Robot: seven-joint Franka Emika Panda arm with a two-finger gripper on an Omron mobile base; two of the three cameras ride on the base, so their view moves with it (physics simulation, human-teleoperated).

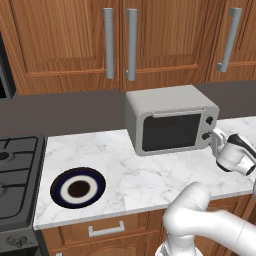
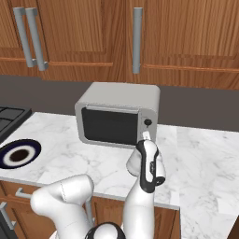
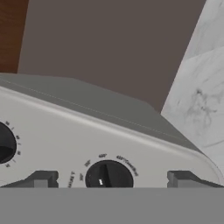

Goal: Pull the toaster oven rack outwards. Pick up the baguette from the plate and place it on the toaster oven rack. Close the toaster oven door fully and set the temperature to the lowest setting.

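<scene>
The light-grey toaster oven [image 1: 170, 107] stands at the back of the marble counter with its toaster oven door [image 1: 170, 132] shut. The toaster oven rack and the baguette are hidden. The plate [image 1: 78, 187] lies bare near the counter's front left. My gripper [image 1: 216, 138] hovers right at the oven's control panel. In the hand view the gripper [image 3: 109, 181] is open, and its fingertips [image 3: 42, 180] stand on either side of one dark knob [image 3: 108, 176] without touching it. A second knob [image 3: 4, 144] sits at the left edge. From the right, the gripper [image 2: 146, 137] is just below the upper knob [image 2: 148, 123].
A black stove [image 1: 17, 170] borders the counter on the left. Wooden wall cabinets with silver handles [image 1: 131, 45] hang above the oven. Bare marble [image 2: 205, 158] stretches right of the oven, and a drawer handle [image 1: 106, 230] runs under the counter's front edge.
</scene>
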